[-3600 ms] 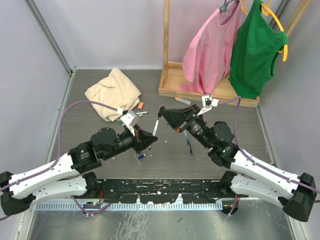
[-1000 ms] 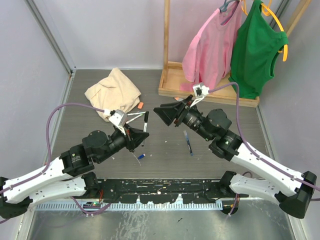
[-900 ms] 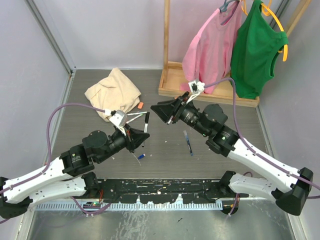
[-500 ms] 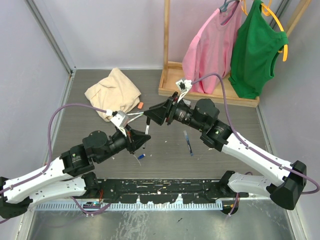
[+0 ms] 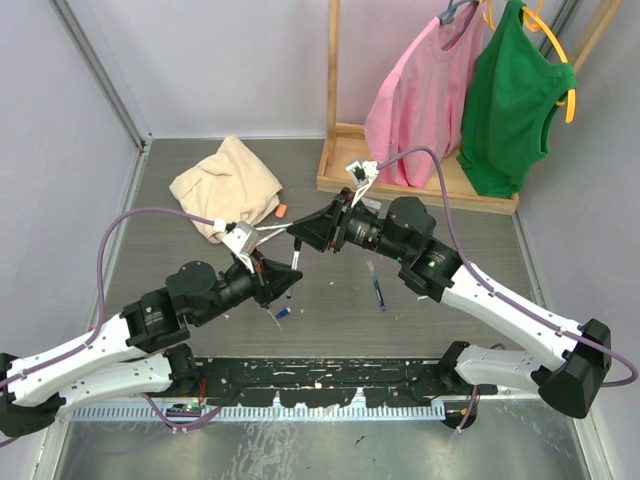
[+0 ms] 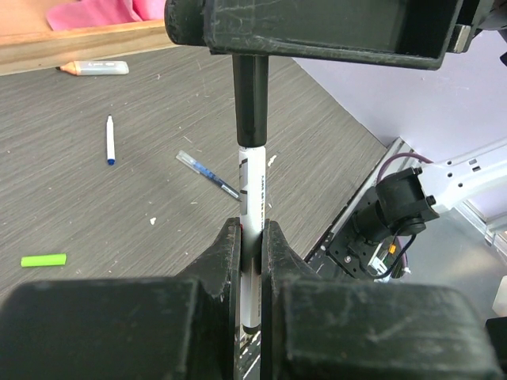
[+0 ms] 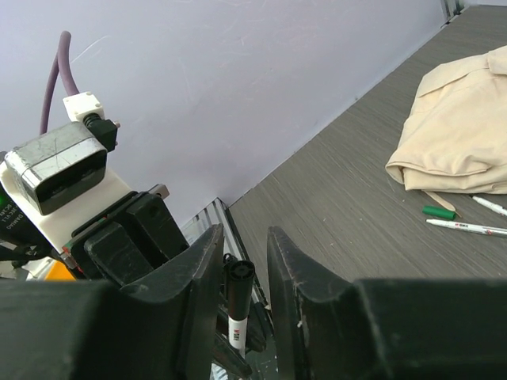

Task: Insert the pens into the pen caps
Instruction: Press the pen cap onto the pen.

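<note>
Left gripper (image 6: pixel 250 231) clamps the white pen (image 6: pixel 253 178) upright, I judge to steady it. Right gripper (image 7: pixel 242 247) straddles its black cap (image 7: pixel 238 285), jaws apart

We see one white pen (image 6: pixel 253 198) upright in the left pincer (image 6: pixel 251 229), its black cap (image 6: pixel 251 99) on top, between the fingers of the right pincer (image 7: pixel 244 245). A blue-tipped pen (image 6: pixel 109 140), a blue pen (image 6: pixel 207 174) and a green cap (image 6: pixel 43 260) lie on the worktop (image 6: pixel 158 103).

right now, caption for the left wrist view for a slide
Left gripper clamps a white pen whose black cap sits between the fingers of the right gripper.
</note>
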`<state>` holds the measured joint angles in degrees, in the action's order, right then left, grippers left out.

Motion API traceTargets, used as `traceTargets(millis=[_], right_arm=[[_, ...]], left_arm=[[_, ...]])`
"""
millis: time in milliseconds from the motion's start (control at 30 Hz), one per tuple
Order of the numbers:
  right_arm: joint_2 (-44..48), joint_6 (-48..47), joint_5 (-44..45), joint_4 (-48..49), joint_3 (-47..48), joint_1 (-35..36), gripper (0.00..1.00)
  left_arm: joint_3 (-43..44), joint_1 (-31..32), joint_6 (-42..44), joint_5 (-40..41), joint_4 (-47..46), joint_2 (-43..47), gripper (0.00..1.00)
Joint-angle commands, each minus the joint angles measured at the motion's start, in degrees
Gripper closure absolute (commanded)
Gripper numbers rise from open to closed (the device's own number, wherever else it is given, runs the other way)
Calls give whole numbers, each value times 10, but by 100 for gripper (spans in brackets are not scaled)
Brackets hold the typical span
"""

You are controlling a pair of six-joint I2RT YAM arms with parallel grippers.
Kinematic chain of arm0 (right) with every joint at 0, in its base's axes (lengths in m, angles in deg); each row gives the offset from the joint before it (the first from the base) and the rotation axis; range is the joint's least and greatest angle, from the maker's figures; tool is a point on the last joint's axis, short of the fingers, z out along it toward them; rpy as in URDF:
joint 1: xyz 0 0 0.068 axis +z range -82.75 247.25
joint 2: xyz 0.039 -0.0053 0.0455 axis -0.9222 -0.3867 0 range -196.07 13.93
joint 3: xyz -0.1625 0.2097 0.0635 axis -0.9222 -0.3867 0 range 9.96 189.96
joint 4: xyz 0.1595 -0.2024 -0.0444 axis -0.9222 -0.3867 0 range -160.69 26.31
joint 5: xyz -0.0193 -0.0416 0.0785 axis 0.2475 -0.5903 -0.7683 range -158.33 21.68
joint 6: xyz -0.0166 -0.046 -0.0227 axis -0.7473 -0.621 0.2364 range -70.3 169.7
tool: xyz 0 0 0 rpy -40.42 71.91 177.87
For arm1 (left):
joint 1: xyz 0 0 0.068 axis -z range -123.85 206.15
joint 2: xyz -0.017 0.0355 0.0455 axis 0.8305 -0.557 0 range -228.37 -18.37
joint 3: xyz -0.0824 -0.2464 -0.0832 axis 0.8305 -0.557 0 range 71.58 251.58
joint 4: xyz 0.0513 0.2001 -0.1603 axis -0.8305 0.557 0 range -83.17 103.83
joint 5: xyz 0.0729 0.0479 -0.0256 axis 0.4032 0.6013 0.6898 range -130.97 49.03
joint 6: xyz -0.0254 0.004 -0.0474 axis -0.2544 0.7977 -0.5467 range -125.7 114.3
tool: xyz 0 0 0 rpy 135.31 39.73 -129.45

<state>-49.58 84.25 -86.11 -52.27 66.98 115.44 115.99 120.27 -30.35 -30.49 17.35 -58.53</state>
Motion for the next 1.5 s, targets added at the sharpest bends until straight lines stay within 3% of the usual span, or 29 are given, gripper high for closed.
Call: traceTargets(millis=[0, 467, 700, 933, 1467], right_arm=[[2, 0, -12, 19, 15, -1, 67], [16, -8, -25, 23, -33, -1, 82], [23, -9, -40, 28, -58, -1, 100], [23, -3, -56, 21, -87, 4, 100], [23, 11, 0, 20, -171, 106, 100]], left_arm=[[8, -1, -1, 1, -37, 2, 100], [35, -1, -7, 15, -48, -5, 100], [76, -1, -5, 35, -42, -13, 100], [130, -1, 5, 23, -60, -29, 100], [177, -1, 41, 42, -112, -22, 100]])
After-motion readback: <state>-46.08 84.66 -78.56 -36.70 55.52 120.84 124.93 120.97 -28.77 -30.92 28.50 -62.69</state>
